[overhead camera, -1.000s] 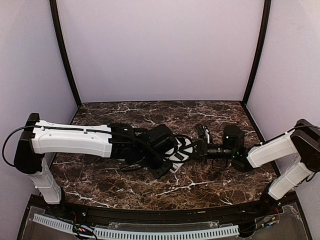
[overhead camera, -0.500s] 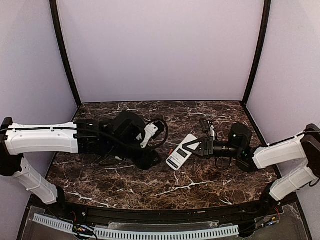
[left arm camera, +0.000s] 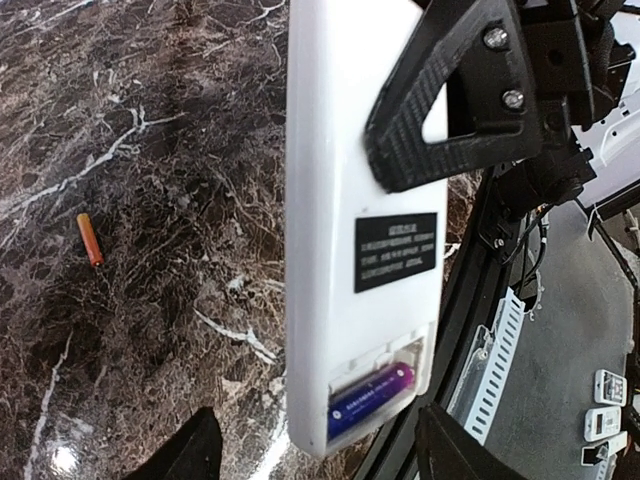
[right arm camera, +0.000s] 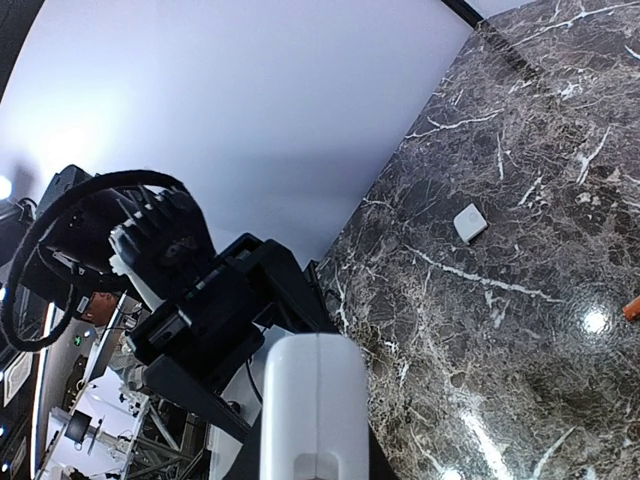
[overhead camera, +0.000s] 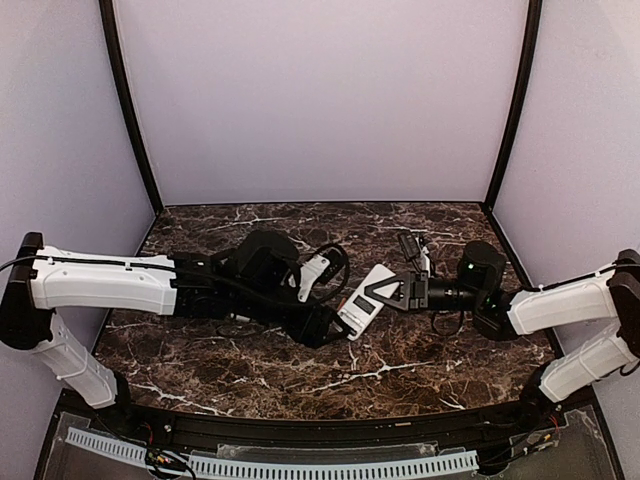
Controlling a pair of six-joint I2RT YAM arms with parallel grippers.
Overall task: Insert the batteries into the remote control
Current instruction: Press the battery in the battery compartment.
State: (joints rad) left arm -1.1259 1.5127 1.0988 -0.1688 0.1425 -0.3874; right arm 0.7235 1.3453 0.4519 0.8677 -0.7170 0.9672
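My right gripper [overhead camera: 398,292] is shut on the remote control [overhead camera: 365,300] and holds it above the table, white back up. One of its black fingers [left arm camera: 445,95] lies across that back. The remote's [left arm camera: 350,200] battery bay is uncovered, and the dark blue-purple battery [left arm camera: 370,392] lies inside it. My left gripper [overhead camera: 326,322] is open at the bay end of the remote, its fingertips [left arm camera: 190,452] on either side and apart from it. The orange battery [left arm camera: 90,240] lies loose on the marble.
A small white square piece [right arm camera: 468,222] lies on the marble table [overhead camera: 400,370], away from the remote. Purple walls enclose the table on three sides. A black rail and a white slotted strip [overhead camera: 300,465] run along the near edge.
My left gripper opened, drew back to the left, then returned to the remote's end. The right gripper shifted the remote slightly to the right.
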